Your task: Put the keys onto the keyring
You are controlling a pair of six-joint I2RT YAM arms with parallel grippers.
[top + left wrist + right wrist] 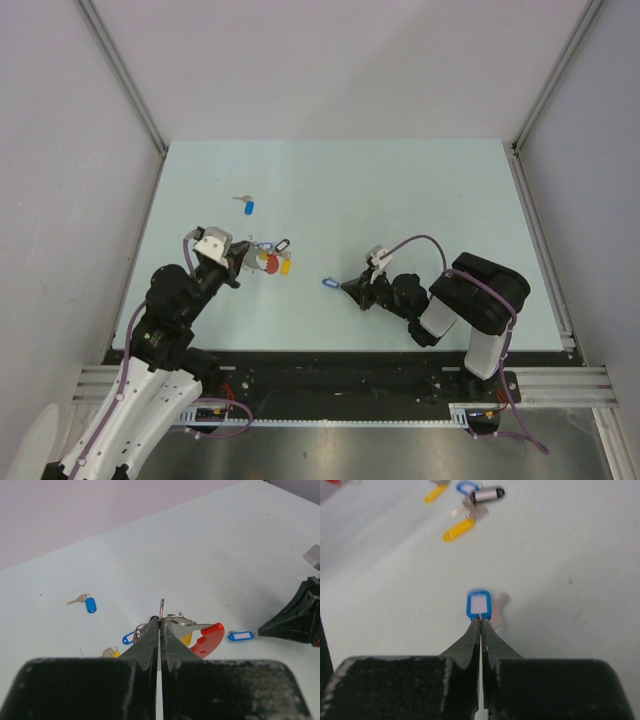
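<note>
My left gripper (243, 263) is shut on the thin metal part of the keyring (161, 609) and holds it up off the table. The ring's red arc (210, 639) hangs to the right of the jaws, and it also shows in the top view (270, 263). Yellow (186, 639), blue (129, 638) and black (282, 243) tags cluster at the ring. My right gripper (350, 287) is shut just short of a blue-tagged key (479, 604), with its silver blade (500, 607) beside the tag. That key shows in the top view (328, 283), right of the keyring.
A loose key with a blue tag (247, 206) lies on the table beyond the left gripper and also shows in the left wrist view (90, 604). Another key with a yellow tag (111, 653) lies near the left fingers. White walls and metal rails border the pale table (400, 200).
</note>
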